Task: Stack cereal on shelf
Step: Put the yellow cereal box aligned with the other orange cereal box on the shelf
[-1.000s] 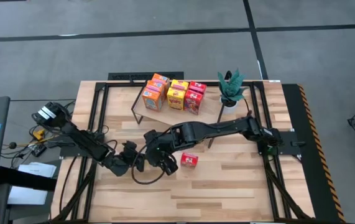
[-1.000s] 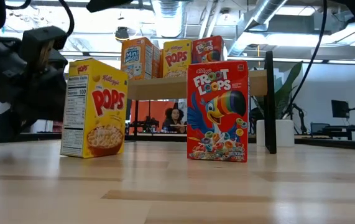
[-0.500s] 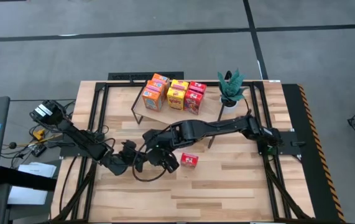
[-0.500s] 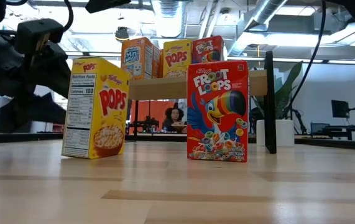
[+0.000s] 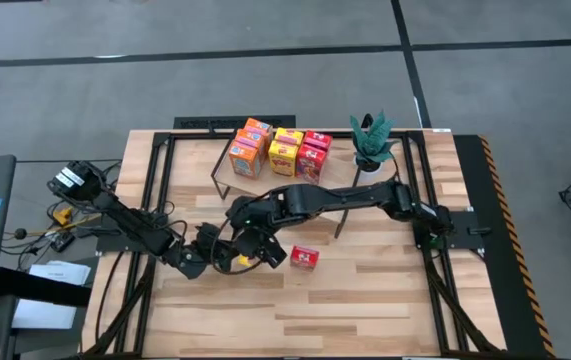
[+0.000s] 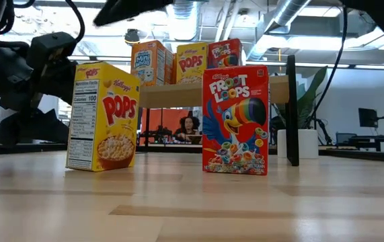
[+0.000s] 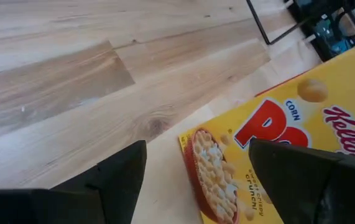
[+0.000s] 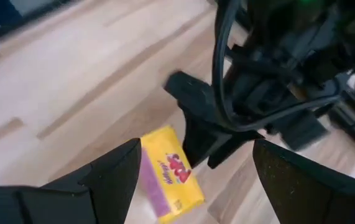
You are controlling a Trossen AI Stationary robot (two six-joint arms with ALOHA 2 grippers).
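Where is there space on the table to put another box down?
The tabletop is bare along the near edge and right of the red Froot Loops box. It is crowded around the yellow Pops box, where the left gripper and right gripper meet.

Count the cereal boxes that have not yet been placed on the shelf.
2: a yellow Pops box standing on the table by the left gripper, and a red Froot Loops box beside it. Others may be hidden under the arms.

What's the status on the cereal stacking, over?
Left gripper open beside the yellow Pops box, box upright on the table. Right gripper open, above it. Froot Loops box waits; six boxes on shelf. Nothing blocking.
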